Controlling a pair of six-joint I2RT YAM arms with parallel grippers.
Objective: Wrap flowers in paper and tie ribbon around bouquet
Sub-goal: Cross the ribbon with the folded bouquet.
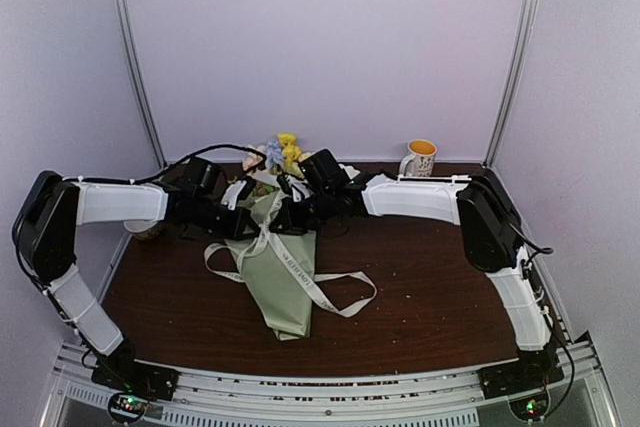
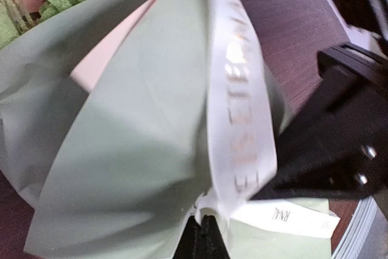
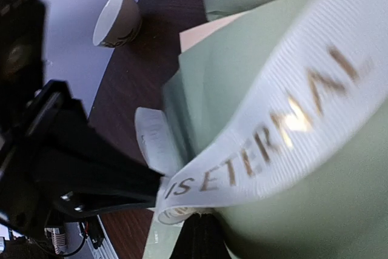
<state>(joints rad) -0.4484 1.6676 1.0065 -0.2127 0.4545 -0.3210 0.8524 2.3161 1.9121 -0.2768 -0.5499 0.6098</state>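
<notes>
Left gripper point(image 2: 203, 232) is pinching the ribbon point(image 1: 300, 272) with fingers fully closed, and the right gripper point(image 3: 197, 232) is doing likewise. Risk: uneven pulling dragging the bouquet point(image 1: 285, 297) lying mid-table, or the ribbon slipping free. Bowl point(image 3: 115, 19) is appearing empty, paper point(image 2: 121, 150) is holding the flowers point(image 1: 283, 153), mug point(image 1: 421, 158) contents unclear.

White left arm point(image 1: 120, 202), white right arm point(image 1: 410, 197) reaching inward, black left gripper point(image 2: 203, 235), black right gripper point(image 3: 200, 235) nearly meeting, both clamped on cream-white printed ribbon point(image 3: 291, 125).
</notes>
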